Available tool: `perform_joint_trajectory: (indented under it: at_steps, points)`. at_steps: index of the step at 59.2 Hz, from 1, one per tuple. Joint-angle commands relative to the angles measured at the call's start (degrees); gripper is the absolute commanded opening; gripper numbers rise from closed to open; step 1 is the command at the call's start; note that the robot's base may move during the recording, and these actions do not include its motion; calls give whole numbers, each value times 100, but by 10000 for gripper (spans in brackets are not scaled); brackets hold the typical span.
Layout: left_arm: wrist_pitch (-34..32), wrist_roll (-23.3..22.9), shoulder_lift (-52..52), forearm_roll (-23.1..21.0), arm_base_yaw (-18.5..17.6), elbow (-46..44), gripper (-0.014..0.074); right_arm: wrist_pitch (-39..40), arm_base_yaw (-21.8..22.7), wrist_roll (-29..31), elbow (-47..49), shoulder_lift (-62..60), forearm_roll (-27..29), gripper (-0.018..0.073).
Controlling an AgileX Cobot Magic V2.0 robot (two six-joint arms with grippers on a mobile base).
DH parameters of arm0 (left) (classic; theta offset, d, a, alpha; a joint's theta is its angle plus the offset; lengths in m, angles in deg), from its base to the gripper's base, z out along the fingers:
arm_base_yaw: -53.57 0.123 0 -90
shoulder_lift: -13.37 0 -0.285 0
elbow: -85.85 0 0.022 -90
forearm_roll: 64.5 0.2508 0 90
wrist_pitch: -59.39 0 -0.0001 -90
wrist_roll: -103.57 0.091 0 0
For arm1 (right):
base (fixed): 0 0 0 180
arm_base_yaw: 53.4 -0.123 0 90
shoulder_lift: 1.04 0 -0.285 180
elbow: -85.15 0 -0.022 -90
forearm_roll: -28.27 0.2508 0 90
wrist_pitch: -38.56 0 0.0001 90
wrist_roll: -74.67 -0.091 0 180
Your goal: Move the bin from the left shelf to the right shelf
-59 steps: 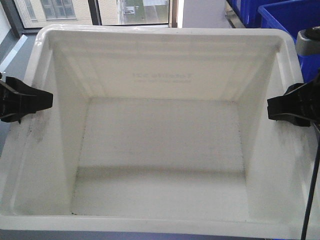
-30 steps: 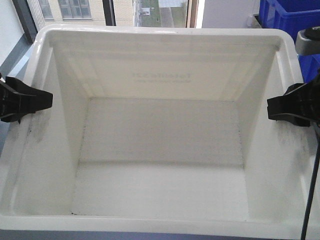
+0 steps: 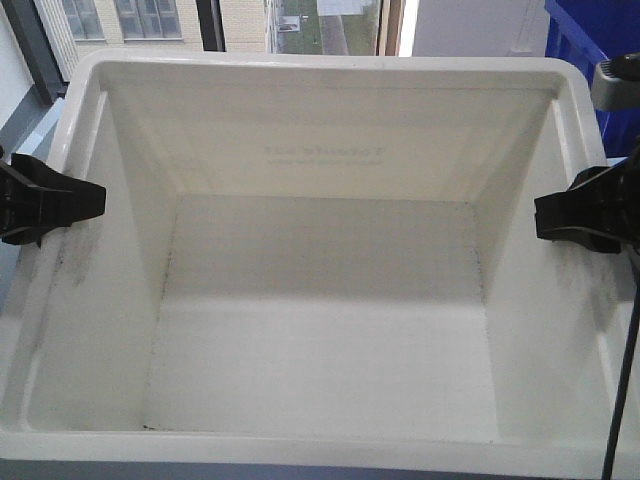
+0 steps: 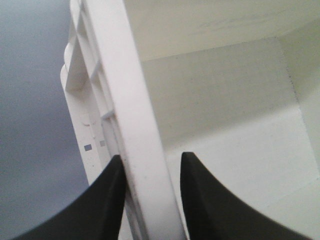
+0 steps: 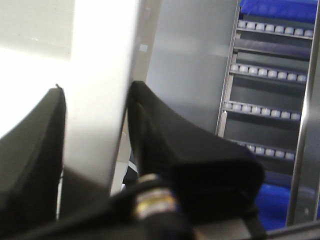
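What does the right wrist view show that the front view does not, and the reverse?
Only the right wrist view: a shelf rack with roller rows. Only the front view: the bare floor of the bin, the left gripper on its left rim, windows. Both: the right gripper clamping the bin's right rim.

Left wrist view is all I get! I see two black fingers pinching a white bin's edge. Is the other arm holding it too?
Observer: Yes. The right gripper has its fingers pinching the bin on the opposite wall, one inside, one outside.
Operator: Is there stuff in the bin?
Observer: No, the front view shows its whole floor with nothing lying on it.
Operator: What's nearby?
Observer: A blue tote past the bin's far right corner, and a shelf rack with roller rails.
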Motion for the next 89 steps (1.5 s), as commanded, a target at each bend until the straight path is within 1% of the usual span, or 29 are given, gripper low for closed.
perform_joint_trajectory:
  at_steps: [1, 89]
  points:
    - [-283, 215, -142, -665, -67, -279, -4, 676, -45, 191, 256, -169, 473, -4]
    - [-283, 215, -142, -665, -67, -279, -4, 684, -45, 191, 256, -169, 473, -4]
